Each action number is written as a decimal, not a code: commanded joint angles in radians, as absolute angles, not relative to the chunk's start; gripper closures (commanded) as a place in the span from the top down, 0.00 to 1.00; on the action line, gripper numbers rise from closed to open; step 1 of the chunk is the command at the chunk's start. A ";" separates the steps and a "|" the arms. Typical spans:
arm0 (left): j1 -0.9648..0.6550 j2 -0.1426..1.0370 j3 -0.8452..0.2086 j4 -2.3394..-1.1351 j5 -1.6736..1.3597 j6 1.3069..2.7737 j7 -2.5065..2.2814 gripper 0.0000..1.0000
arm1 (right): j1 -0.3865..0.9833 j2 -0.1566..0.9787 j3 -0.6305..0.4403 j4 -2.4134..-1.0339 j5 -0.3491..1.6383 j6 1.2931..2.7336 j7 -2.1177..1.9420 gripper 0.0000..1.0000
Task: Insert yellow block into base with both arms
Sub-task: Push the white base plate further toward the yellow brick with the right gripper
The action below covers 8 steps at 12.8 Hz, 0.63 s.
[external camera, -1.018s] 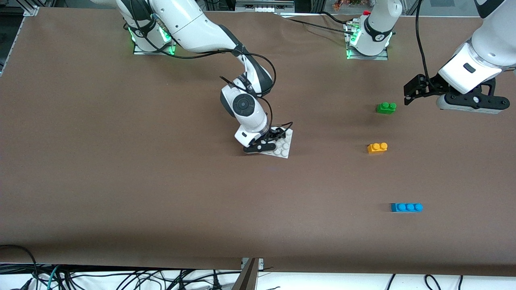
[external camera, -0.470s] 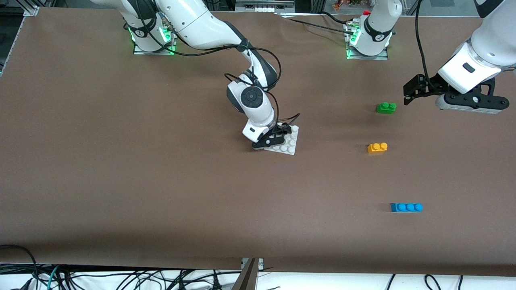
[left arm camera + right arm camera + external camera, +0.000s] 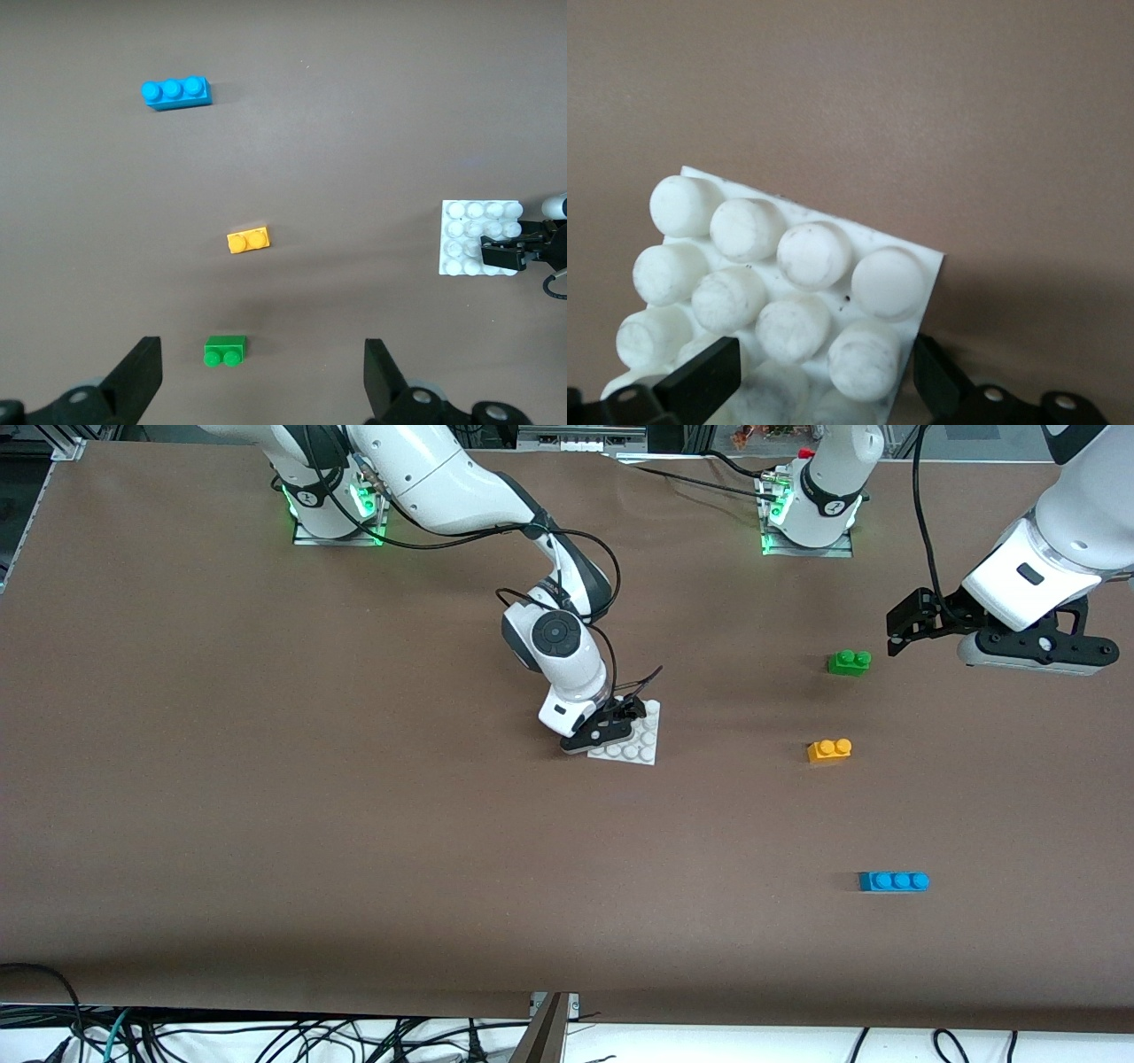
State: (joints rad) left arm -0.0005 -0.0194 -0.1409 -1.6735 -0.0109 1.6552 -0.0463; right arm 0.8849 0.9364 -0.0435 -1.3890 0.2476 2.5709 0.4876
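Right gripper (image 3: 611, 726) straddles, open, the base's edge mid-tabletop; left gripper (image 3: 921, 624) waits spread above the green brick (image 3: 849, 662).

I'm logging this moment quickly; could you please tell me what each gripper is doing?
Left gripper: open, empty, above the green brick.
Right gripper: open at the base, straddling its edge.

The front camera sits high across the table (image 3: 266, 850), facing the arm bases along the frame's top. The left wrist camera looks straight down from well above, sharing the base (image 3: 461, 239) and all three bricks with it. The right wrist camera hangs very close over the base (image 3: 788, 266), which fills its lower left.
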 commanded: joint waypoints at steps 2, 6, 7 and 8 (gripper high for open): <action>0.003 -0.017 -0.147 -1.651 0.014 1.632 -0.037 1.00 | 0.855 0.973 -0.048 -1.270 0.247 2.513 0.462 0.98; 0.003 -0.017 -0.146 -1.649 0.014 1.632 -0.035 1.00 | 0.806 0.960 -0.046 -1.169 0.250 2.312 0.460 0.99; 0.003 -0.017 -0.146 -1.651 0.012 1.632 -0.037 1.00 | 0.792 0.948 -0.046 -1.169 0.250 2.295 0.459 1.00; 0.003 -0.017 -0.146 -1.651 0.014 1.632 -0.037 1.00 | 0.772 0.940 -0.049 -1.169 0.249 2.261 0.459 1.00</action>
